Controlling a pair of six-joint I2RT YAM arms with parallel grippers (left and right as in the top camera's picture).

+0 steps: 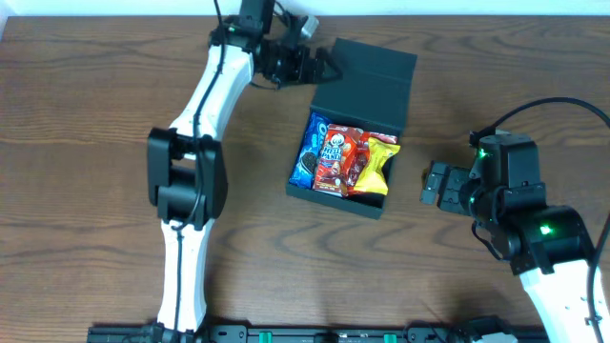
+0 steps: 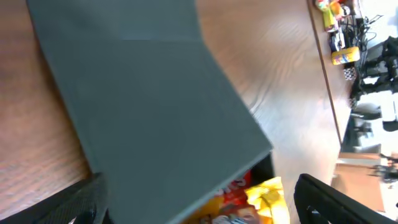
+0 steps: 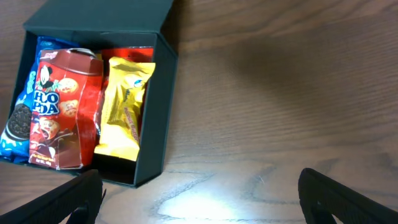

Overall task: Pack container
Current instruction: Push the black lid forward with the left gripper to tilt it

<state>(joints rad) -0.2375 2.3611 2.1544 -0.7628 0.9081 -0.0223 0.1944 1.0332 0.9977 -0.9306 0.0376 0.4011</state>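
Note:
The dark teal-black container (image 1: 376, 207) sits mid-table, its flap lid (image 1: 376, 86) raised toward the far side. Inside lie a blue cookie packet (image 1: 309, 152), a red snack packet (image 1: 337, 159) and a yellow packet (image 1: 376, 164). My left gripper (image 1: 322, 67) is open at the lid's far left corner; in the left wrist view the lid (image 2: 149, 106) fills the space between its fingers (image 2: 199, 208). My right gripper (image 1: 431, 183) is open and empty, right of the container. The right wrist view shows the container (image 3: 155, 124) and its packets ahead-left of the fingers (image 3: 199, 199).
The wooden table (image 1: 95, 114) runs all round the container. In the left wrist view, cluttered equipment (image 2: 348, 37) stands beyond the table's far edge. Both arm bases sit at the table's near edge.

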